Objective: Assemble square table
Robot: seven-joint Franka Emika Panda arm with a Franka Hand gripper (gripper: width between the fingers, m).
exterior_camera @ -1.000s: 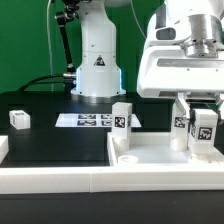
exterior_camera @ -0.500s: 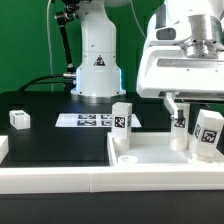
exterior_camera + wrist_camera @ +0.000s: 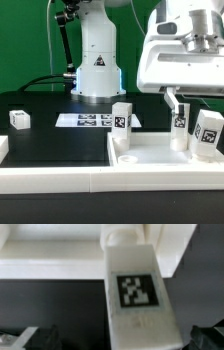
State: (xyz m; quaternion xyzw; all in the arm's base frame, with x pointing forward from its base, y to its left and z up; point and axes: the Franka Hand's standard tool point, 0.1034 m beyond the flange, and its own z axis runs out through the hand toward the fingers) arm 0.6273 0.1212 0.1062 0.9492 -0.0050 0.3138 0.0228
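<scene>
The white square table top [image 3: 150, 157] lies at the front right of the black surface. One white tagged leg [image 3: 122, 120] stands upright on it at the exterior view's left, and another [image 3: 180, 130] stands further right. A third leg [image 3: 209, 136] leans tilted at the top's right end. It fills the wrist view [image 3: 132, 297] with its tag facing the camera. My gripper [image 3: 200, 108] hangs just above this leg, open. The fingers [image 3: 28, 338] stand wide on either side and do not touch it. A fourth leg [image 3: 19, 118] lies loose at the far left.
The marker board [image 3: 90, 120] lies flat behind the table top, in front of the robot base [image 3: 98, 70]. A long white rail [image 3: 50, 182] runs across the black surface.
The gripper has opened and risen a little off the right-hand leg. That leg stood upright between the fingers and now leans to the exterior view's right.
</scene>
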